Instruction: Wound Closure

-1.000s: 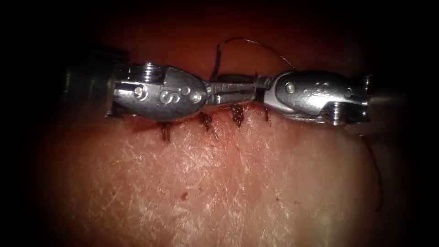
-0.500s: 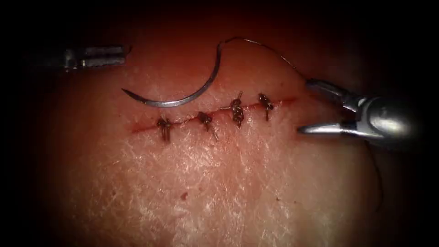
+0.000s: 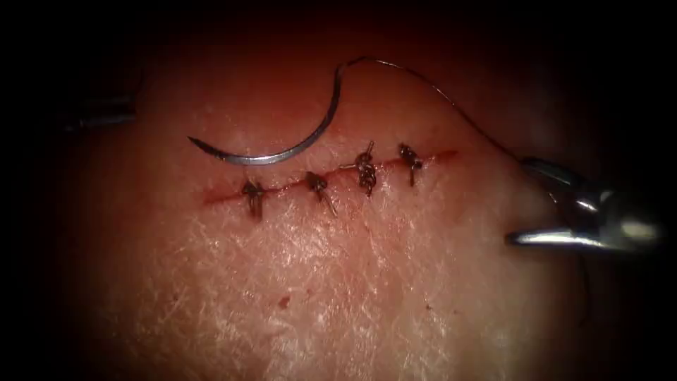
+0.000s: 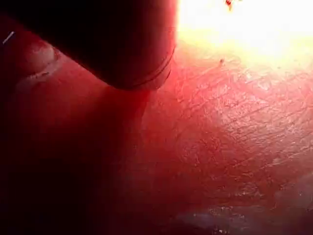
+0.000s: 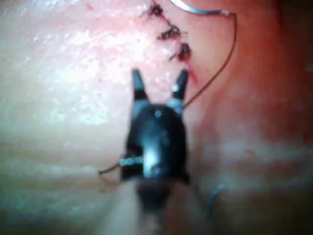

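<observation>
Lying loose on the tissue just above the cut, w/ 4 knots tied so it's likely done for now, the needle is free; R tool gapes wide right of the cut, holding nothing; L tool can't tell.

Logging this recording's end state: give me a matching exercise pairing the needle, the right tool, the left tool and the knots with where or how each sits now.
Things:
1. needle
2. right tool
3. left tool
4. knots

States:
A. in a row along the cut
B. jaws open, holding nothing, at the cut's right end
C. lying free on the tissue above the cut, thread trailing from its end
D. far out past the cut's left end

Pairs: 1-C, 2-B, 3-D, 4-A
</observation>
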`<state>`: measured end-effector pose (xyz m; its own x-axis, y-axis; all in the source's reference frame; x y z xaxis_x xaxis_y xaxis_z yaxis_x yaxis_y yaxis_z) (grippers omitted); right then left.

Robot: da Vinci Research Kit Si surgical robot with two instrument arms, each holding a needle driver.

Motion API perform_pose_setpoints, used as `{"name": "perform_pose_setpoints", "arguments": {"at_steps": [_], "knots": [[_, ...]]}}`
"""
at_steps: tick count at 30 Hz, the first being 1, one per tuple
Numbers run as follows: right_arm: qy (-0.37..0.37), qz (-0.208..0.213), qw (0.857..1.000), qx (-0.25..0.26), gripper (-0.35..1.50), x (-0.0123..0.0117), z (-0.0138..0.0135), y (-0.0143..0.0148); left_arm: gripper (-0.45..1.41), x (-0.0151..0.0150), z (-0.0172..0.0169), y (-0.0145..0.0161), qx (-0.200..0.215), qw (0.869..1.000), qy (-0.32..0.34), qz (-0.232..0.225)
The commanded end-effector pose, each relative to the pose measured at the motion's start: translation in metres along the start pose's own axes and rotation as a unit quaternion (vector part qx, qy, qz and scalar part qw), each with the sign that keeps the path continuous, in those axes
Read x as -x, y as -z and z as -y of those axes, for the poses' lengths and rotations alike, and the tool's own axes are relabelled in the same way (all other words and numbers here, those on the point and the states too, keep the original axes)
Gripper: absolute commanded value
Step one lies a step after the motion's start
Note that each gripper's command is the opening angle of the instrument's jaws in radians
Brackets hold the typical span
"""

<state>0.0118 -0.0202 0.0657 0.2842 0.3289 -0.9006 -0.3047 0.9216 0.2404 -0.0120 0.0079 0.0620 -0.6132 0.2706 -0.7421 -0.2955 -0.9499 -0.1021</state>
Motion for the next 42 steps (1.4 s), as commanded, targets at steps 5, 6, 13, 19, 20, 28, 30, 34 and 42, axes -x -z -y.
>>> {"name": "perform_pose_setpoints", "arguments": {"at_steps": [5,6,13,19,20,28,30,34,42], "knots": [[-0.002,-0.003,1.0,0.003,1.48,0.0006,0.0005,-0.0009,1.13,0.0043,-0.0005,-0.0015,0.042,0.993,0.112,-0.017],[-0.002,-0.003,1.0,0.004,1.48,0.0006,0.0004,-0.001,1.14,0.0049,-0.0009,-0.0014,0.055,0.991,0.119,-0.015],[-0.001,-0.003,1.0,0.004,1.48,0.0006,0.0006,-0.0011,1.21,0.0049,-0.0014,0.0002,0.093,0.986,0.135,0.036],[-0.001,-0.003,1.0,0.006,1.48,0.0006,0.0007,-0.0011,1.21,-0.0004,-0.0013,0.0038,0.111,0.981,0.154,0.042],[-0.001,-0.003,1.0,0.006,1.48,0.0006,0.0007,-0.0011,1.21,-0.0014,-0.0013,0.0046,0.111,0.982,0.15,0.041],[-0.001,0.01,1.0,-0.009,1.48,0.0002,0.0014,-0.0013,1.18,-0.0109,-0.0039,0.0068,0.101,0.987,0.123,-0.006],[0.01,0.03,0.999,-0.02,1.46,-0.0002,0.0018,-0.0014,1.18,-0.013,-0.0054,0.0056,0.106,0.987,0.118,-0.031],[0.028,0.072,0.996,-0.04,1.45,-0.0019,0.0022,-0.0019,1.14,-0.0162,-0.0085,0.002,0.11,0.986,0.104,-0.074],[0.046,0.044,0.997,-0.054,1.26,-0.0045,0.0011,-0.0027,1.01,-0.0181,-0.0133,-0.0042,0.115,0.982,0.072,-0.128]]}}
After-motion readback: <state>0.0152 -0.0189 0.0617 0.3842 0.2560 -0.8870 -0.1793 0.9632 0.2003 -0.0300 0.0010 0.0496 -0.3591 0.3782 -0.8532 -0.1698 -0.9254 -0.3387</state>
